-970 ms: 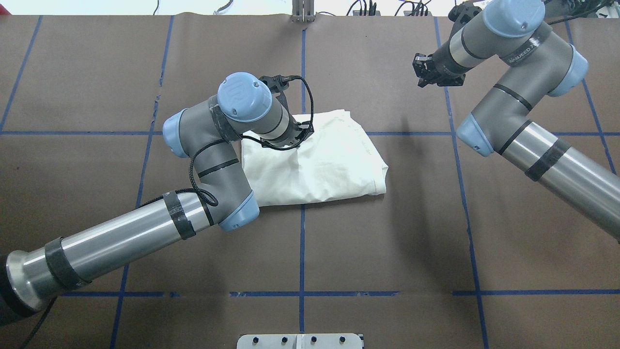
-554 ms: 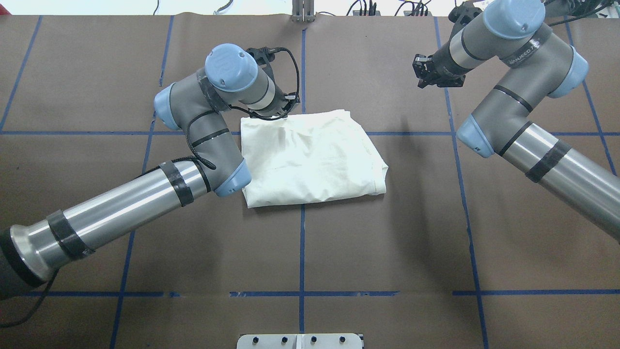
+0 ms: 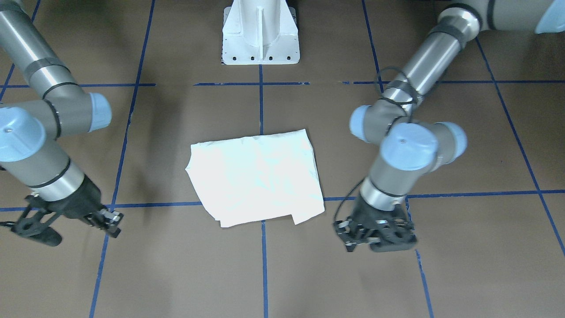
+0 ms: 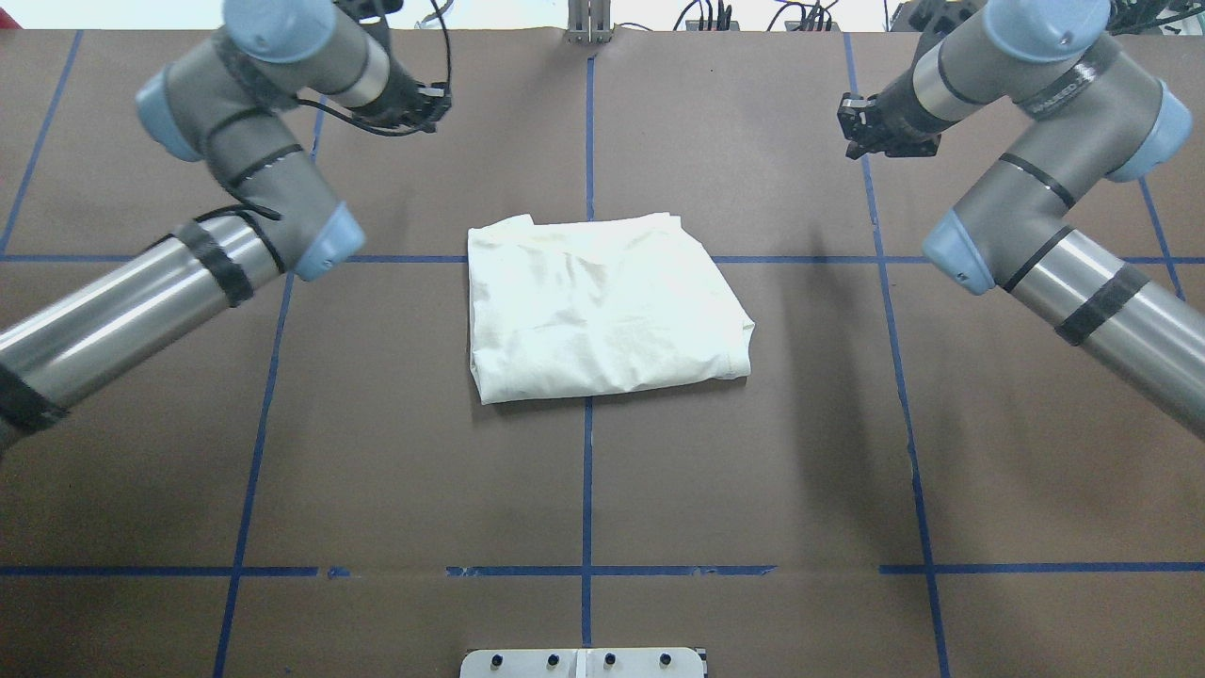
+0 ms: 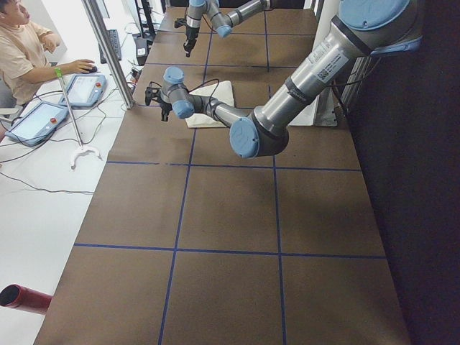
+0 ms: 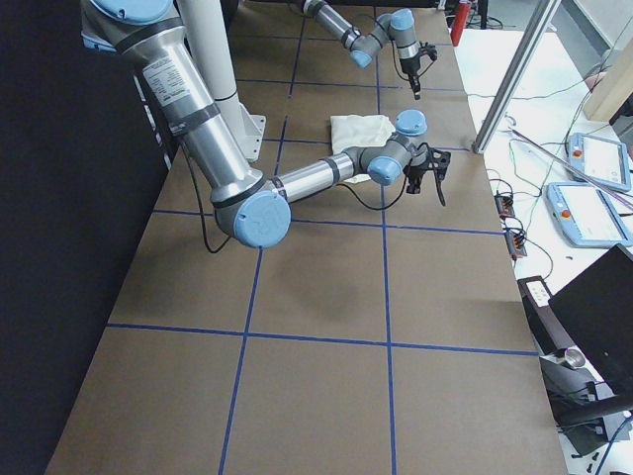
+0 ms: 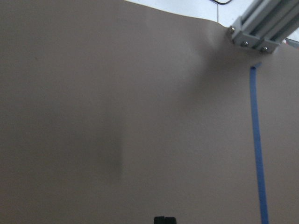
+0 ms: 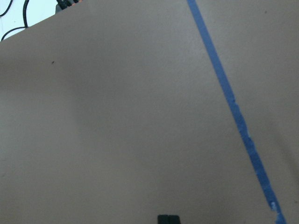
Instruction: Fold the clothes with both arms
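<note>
The cream-white shirt (image 4: 602, 306) lies folded in a rough rectangle at the table's middle, plain side up; it also shows in the front-facing view (image 3: 256, 176). No print is visible. My left gripper (image 4: 419, 104) hovers over bare table at the far left, well away from the shirt, and also shows in the front-facing view (image 3: 375, 236). My right gripper (image 4: 861, 132) hovers at the far right, apart from the shirt, and also shows in the front-facing view (image 3: 106, 221). In both wrist views the fingertips (image 7: 164, 220) (image 8: 168, 219) sit together with nothing between them.
The white pedestal base (image 3: 260, 35) stands at the robot's side of the table. An aluminium post (image 4: 588, 24) rises at the far edge. Blue tape lines (image 4: 586, 471) grid the brown table cover. An operator (image 5: 21, 50) sits beyond the far edge with control tablets.
My left arm has lifted off the shirt's far-left corner and swung away to the far left of the table. My right gripper has shifted slightly right. The shirt stays folded.
</note>
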Available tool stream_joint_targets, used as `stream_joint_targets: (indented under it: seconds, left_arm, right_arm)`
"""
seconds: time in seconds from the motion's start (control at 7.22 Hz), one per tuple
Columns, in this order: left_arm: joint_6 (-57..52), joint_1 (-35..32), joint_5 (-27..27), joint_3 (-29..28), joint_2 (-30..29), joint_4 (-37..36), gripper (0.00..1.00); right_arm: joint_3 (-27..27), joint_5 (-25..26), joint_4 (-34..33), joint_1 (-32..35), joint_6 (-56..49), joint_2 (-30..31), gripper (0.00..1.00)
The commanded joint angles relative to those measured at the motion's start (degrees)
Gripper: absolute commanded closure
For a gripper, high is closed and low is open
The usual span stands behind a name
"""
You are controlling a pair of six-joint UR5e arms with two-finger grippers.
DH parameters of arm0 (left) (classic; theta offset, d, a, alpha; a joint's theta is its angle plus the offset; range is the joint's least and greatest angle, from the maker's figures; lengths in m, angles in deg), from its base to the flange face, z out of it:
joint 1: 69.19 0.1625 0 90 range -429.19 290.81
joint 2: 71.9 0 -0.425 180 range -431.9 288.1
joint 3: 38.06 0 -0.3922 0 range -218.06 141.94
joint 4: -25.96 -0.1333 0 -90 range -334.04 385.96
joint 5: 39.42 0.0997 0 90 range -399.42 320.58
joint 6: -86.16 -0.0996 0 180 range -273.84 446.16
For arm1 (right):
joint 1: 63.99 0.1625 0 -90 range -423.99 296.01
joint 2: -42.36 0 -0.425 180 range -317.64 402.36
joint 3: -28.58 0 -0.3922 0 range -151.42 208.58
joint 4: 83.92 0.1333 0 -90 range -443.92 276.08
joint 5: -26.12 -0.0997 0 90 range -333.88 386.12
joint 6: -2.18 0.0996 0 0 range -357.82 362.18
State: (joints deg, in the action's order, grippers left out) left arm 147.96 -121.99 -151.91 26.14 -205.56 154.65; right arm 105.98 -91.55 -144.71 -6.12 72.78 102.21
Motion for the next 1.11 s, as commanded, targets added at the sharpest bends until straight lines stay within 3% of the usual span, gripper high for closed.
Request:
stream_joint_targets:
  seconds: [0.0,0.28,0.69,0.83,0.97]
  left_arm:
    - [-16.55,-10.87,-8.51,10.91,13.36,-0.11,1.0]
    - [-31.92,-23.6,-17.8,10.95,17.45,-1.85,1.0]
    - [-54.78,-36.11,-18.73,12.53,17.29,-19.22,1.0]
    - [-56.77,-37.63,-18.82,14.1,17.89,-28.84,0.33]
    - [-57.14,-38.51,-18.91,21.42,21.21,-40.34,0.0]
  right_arm:
    - [-0.23,-0.27,-4.47,6.78,-14.54,2.11,1.0]
    - [-0.06,-0.45,-15.44,15.55,-35.08,2.02,1.0]
    - [0.12,-7.19,-27.76,28.05,-58.5,3.59,1.0]
    - [0.38,-12.26,-28.67,29.91,-61.87,7.61,0.65]
    - [4.65,-14.23,-27.9,29.93,-62.68,14.43,0.01]
